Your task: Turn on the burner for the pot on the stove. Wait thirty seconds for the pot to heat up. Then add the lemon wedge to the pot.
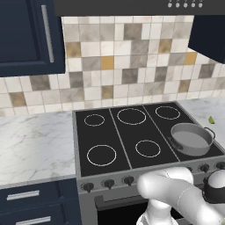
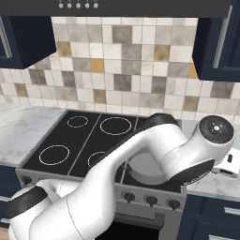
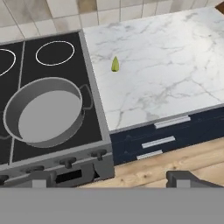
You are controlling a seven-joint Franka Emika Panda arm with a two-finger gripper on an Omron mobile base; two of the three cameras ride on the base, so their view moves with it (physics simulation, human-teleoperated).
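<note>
Claw (image 3: 112,179) wide open, high above counter (image 3: 175,78); lemon wedge (image 3: 115,64) well ahead, right of pot (image 3: 43,111).

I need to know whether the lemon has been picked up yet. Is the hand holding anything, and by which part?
Nothing is held. The hand is open, and the lemon wedge lies on the counter.

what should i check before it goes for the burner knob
1. pot sits on the stove, front right burner: ok
2. pot holds nothing: ok
3. lemon wedge lies on the marble counter, apart from the stove: ok
4. knobs unobstructed along the front: ok
5. burner already on: cannot tell
6. end effector open, holding nothing: ok
</note>
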